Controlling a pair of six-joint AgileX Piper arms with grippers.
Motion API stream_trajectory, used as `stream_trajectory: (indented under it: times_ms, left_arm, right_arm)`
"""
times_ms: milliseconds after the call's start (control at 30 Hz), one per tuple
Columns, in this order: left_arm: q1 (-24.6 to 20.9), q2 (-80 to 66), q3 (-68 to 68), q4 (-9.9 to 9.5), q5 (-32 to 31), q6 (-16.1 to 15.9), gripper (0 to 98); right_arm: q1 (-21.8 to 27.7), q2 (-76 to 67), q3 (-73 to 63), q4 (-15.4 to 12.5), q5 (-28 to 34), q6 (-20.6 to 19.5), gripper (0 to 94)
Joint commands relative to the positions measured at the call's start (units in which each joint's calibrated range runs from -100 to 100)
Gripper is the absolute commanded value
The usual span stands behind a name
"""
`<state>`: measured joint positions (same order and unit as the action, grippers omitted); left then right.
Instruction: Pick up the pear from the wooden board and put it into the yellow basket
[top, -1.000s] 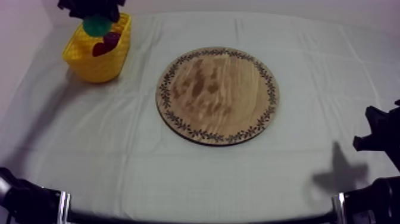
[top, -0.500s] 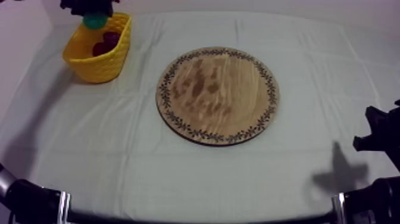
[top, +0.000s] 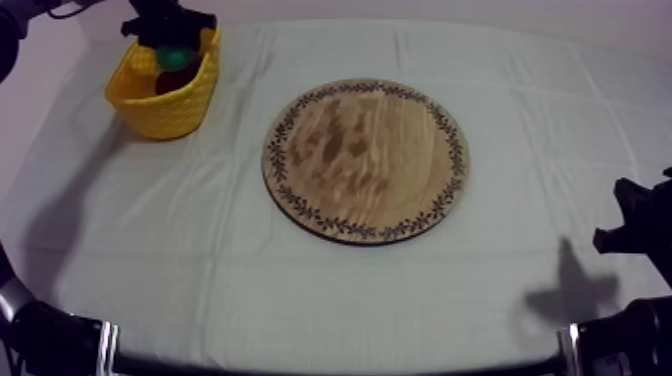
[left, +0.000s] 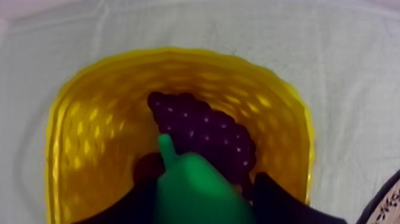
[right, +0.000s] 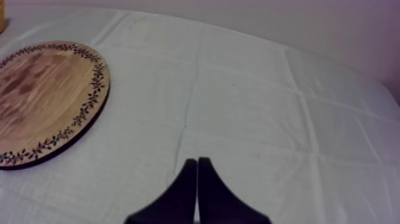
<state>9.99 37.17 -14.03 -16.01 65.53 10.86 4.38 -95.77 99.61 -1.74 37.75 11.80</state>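
Nearest, right pincer is resting narrow, fingers together, holding nothing, parked well clear of the work. Wooden board is lying bare mid-bench, open cloth all round. Farthest, left pincer is gripping the pear over the yellow basket, above the grapes, likely for release; basket walls are leaving little side room.

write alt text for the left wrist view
The left gripper holds a green pear above the inside of a yellow basket, a black finger on each side of it. A bunch of dark purple grapes lies in the basket, which stands on a grey-white cloth.
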Motion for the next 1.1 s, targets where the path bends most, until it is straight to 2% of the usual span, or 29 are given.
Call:
stream_trajectory:
  times_ms: [0,67,167,233,300,400,633,767,933,1067]
  left_arm:
    - [-0.01,0.44,-0.51,-0.09,0.01,0.1,42.4]
    - [-0.06,0.66,-0.83,-0.21,0.04,0.61,48.2]
    - [-0.09,0.48,-0.89,-0.84,-0.14,2.47,71.3]
    - [-0.04,0.07,-0.57,-1.23,-0.49,3.6,81.6]
    - [0.0,-0.55,0.16,-1.53,-1.16,4.3,87.7]
    - [0.0,-1.82,1.28,-1.77,-2.19,5.0,91.6]
    - [-0.9,-7.92,4.79,-1.8,-5.95,5.78,84.2]
    - [-1.8,-14.01,6.98,-2.17,-8.51,6.8,72.2]
    - [-3.11,-24.41,11.38,-4.15,-12.18,10.03,58.1]
    - [-4.78,-34.05,16.97,-4.76,-16.48,10.36,44.4]
  right_arm:
    - [-0.02,0.01,0.05,0.01,-0.01,0.0,0.5]
    - [-0.02,0.01,0.05,0.01,-0.01,0.0,0.5]
    - [-0.02,0.01,0.05,0.01,-0.01,0.0,0.5]
    - [-0.02,0.01,0.05,0.01,-0.01,0.0,0.5]
    - [-0.02,0.01,0.05,0.01,-0.01,0.0,0.5]
    - [-0.02,0.01,0.05,0.01,-0.01,0.0,0.5]
    - [-0.02,0.01,0.05,0.01,-0.01,0.0,0.5]
    - [-0.02,0.01,0.05,0.01,-0.01,0.0,0.5]
    - [-0.02,0.01,0.05,0.01,-0.01,0.0,0.5]
    - [-0.02,0.01,0.05,0.01,-0.01,0.0,0.5]
